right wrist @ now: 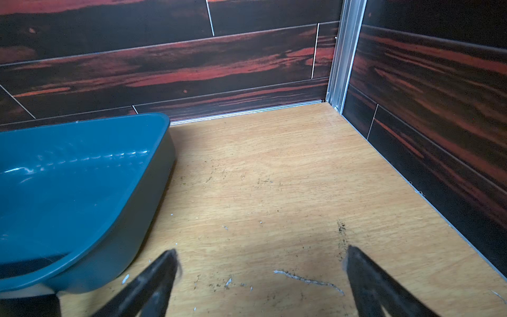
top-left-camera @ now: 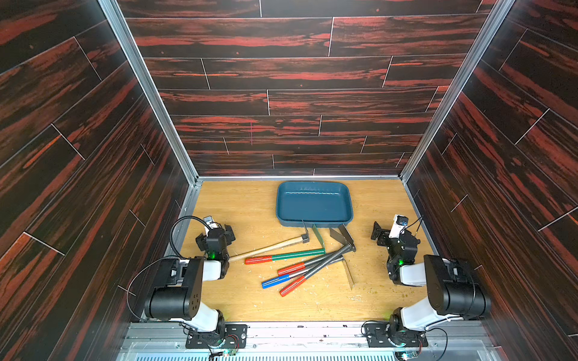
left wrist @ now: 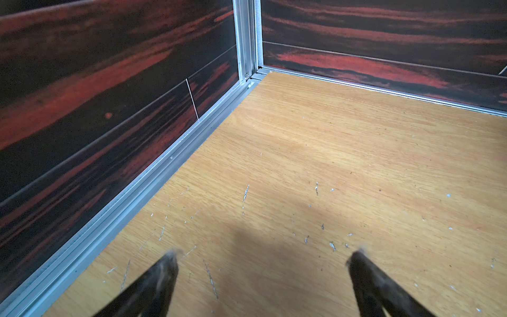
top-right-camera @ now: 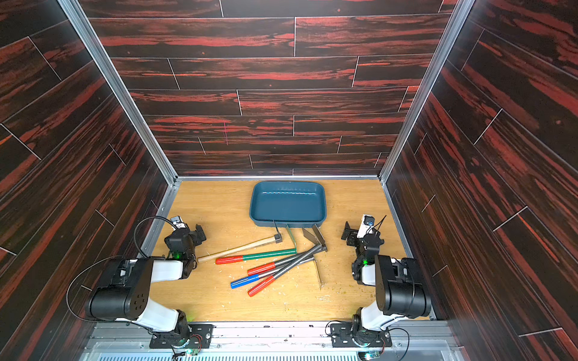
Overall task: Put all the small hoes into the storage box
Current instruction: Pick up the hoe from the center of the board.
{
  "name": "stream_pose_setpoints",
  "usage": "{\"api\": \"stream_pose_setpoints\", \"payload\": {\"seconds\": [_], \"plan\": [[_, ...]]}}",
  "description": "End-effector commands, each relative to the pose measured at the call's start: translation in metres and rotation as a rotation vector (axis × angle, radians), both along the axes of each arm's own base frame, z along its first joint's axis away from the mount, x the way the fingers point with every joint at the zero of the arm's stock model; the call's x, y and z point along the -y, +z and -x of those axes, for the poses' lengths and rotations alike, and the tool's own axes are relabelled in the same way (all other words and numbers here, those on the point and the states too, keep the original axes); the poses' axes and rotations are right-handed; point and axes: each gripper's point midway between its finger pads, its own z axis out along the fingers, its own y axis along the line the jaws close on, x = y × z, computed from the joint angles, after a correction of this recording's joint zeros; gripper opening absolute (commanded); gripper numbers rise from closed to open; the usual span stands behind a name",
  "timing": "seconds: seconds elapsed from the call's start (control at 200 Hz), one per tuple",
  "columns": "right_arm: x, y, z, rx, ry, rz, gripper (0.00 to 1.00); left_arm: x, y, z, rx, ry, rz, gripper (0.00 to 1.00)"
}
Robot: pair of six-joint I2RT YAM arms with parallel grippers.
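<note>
The left gripper (left wrist: 263, 255) and right gripper (right wrist: 260, 252) are wide open, empty. Coloured-handled metal hoes (top-left-camera: 297, 254) lie piled just near the shallow teal-blue plastic storage box (top-left-camera: 325, 223).

Light oak-grain wooden tabletop (top-left-camera: 250, 203), pale wood shavings (right wrist: 307, 280) scattered over it, dark red-streaked wood-pattern wall panels (top-left-camera: 281, 72), silver aluminium corner post (left wrist: 245, 38), ribbed aluminium rail (top-left-camera: 312, 332) along the near edge

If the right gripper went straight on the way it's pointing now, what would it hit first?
The right gripper would likely meet the table first, just beside the storage box, though depth is hard to judge.
</note>
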Motion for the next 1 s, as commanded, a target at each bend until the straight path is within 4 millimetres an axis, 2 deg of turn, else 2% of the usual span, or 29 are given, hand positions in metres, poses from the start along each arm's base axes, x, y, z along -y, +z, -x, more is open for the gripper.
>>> {"api": "stream_pose_setpoints", "payload": {"seconds": [0.0,0.351,0.626,0.777,0.992], "plan": [[0.002,0.006,-0.005,0.024,-0.008,-0.005,0.98,-0.002,0.012,-0.007,0.033,0.01,-0.017,1.0],[0.005,0.014,-0.004,0.026,-0.022,-0.009,0.98,-0.001,0.012,-0.005,0.037,0.006,-0.016,1.0],[0.012,0.026,-0.004,0.003,-0.068,-0.009,0.98,0.0,0.024,-0.012,-0.006,-0.004,-0.018,1.0],[0.01,0.045,-0.012,-0.016,-0.088,0.019,0.98,0.005,0.036,-0.018,-0.059,-0.037,-0.026,1.0],[0.006,0.078,-0.024,-0.083,-0.191,0.037,0.98,0.012,0.067,-0.017,-0.102,-0.049,0.024,1.0]]}}
